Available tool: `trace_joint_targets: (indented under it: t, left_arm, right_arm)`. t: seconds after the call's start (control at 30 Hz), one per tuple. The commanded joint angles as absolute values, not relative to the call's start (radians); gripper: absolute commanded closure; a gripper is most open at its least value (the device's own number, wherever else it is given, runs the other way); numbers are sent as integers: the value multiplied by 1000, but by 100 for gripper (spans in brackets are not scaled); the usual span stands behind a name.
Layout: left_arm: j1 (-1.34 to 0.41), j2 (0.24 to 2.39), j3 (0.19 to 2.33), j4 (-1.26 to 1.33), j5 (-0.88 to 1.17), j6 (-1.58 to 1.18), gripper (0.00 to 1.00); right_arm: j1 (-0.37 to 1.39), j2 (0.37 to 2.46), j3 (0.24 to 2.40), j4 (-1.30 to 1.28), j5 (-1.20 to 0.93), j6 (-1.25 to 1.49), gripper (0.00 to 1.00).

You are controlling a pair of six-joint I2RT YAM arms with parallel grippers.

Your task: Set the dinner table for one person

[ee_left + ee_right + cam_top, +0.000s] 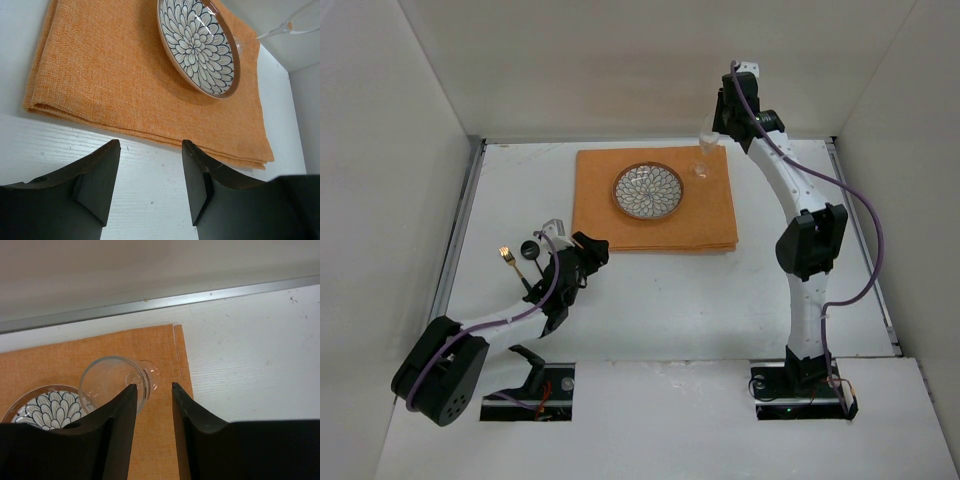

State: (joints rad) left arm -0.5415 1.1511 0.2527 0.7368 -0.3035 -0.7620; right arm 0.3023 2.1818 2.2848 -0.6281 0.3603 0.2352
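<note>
The white dinner table (670, 300) bears a folded orange cloth mat (655, 205) at the middle back. A round plate with a blue flower pattern (647, 190) lies on the mat and also shows in the left wrist view (200, 45). A clear glass (700, 170) stands upright on the mat's far right corner, just right of the plate. My right gripper (152, 386) hovers open above the glass (107, 380), whose rim lies under its left finger, not between the fingers. My left gripper (150, 145) is open and empty over bare table (30, 130) just before the mat's near edge (125, 125).
A small gold fork (506, 258) and a small black round object (530, 247) lie on the table left of my left gripper (592, 247). Metal rails (460, 230) run along the side edges. White walls enclose the table.
</note>
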Motion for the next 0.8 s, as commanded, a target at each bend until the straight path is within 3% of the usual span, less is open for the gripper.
trace_joint_targets:
  t: [0.0,0.77]
  left_arm:
    - [-544,1160,261,787,-301,-773,50]
    - [-535,1158,259,787,-285,-785,50]
  right_arm:
    - [311,2158,2338,-571,377,235,59]
    - [320,2004,2272,-557,368,232,51]
